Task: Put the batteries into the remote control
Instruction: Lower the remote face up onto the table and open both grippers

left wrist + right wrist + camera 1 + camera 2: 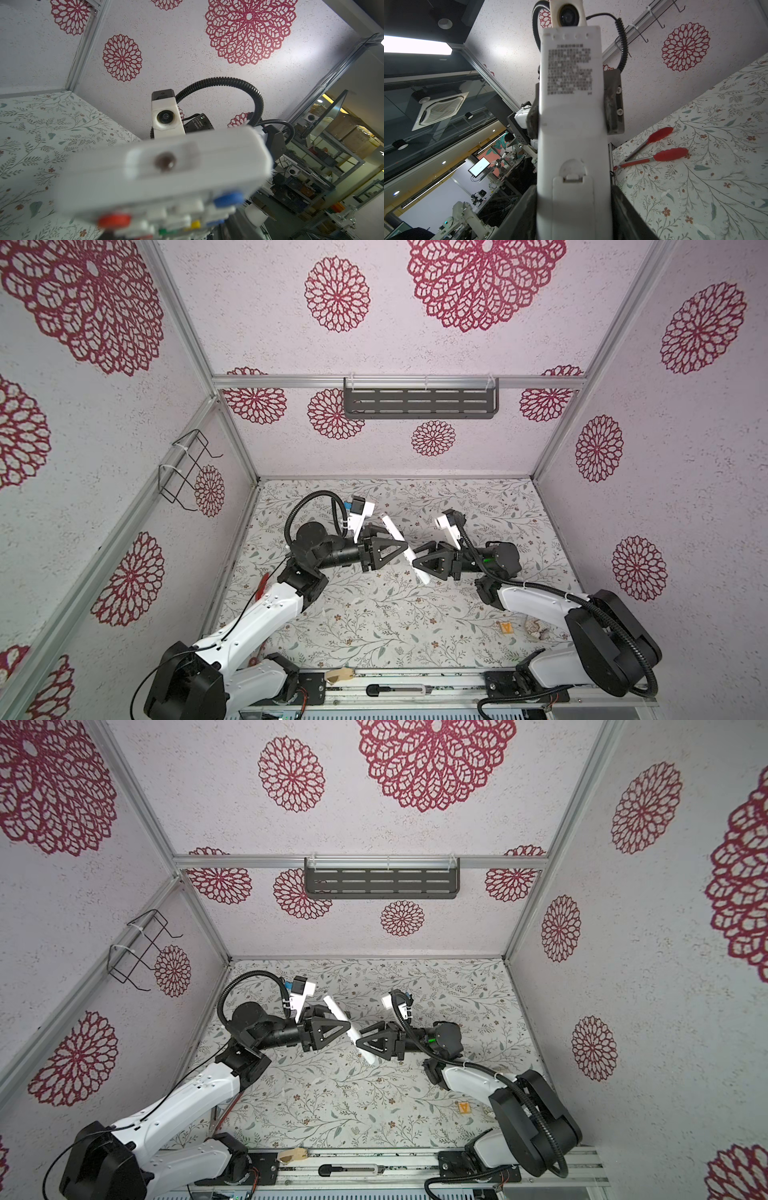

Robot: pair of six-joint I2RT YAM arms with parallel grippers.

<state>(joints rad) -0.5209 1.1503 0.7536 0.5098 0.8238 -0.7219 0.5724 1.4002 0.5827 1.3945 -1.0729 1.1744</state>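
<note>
Remote control held above the desk between both arms | left gripper clamped on its sides; right gripper flanks it at the battery cover, whether it grips you cannot tell | risk: a one-end hold could let it pivot and drop; batteries unseen
</note>
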